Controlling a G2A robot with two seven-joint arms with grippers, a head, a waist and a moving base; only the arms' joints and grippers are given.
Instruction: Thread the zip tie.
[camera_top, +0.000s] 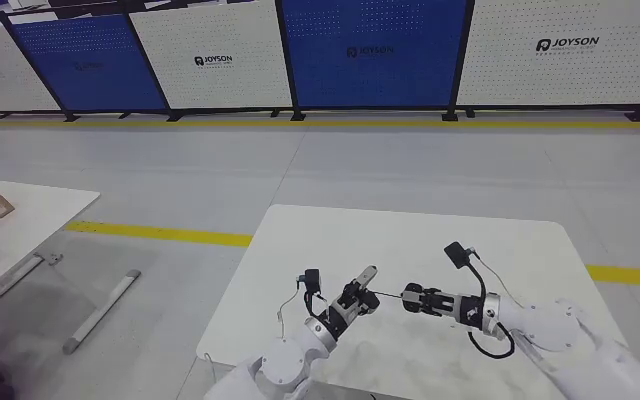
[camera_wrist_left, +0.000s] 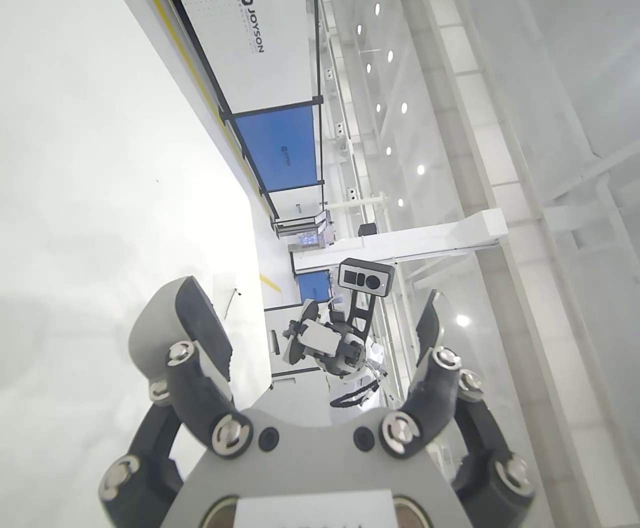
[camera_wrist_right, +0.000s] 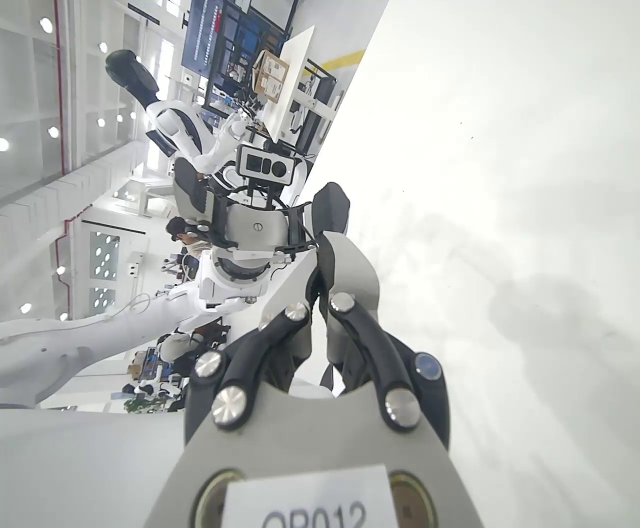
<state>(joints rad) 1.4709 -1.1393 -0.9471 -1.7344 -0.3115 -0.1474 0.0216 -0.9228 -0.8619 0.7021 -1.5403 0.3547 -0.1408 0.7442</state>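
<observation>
Transfer step: the right pincer (camera_top: 408, 298), pressed together, pinches the zip tie (camera_top: 388, 294) above the desk (camera_top: 420, 240). The left pincer (camera_top: 360, 288) stands spread at the tie's free end and probably needs to close there next.

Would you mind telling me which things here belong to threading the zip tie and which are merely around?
For the job: zip tie, held at one end by the shut right gripper; left gripper, open, facing it; white table.
Just around: second table at the side; blue and white partition panels; yellow floor line.
</observation>
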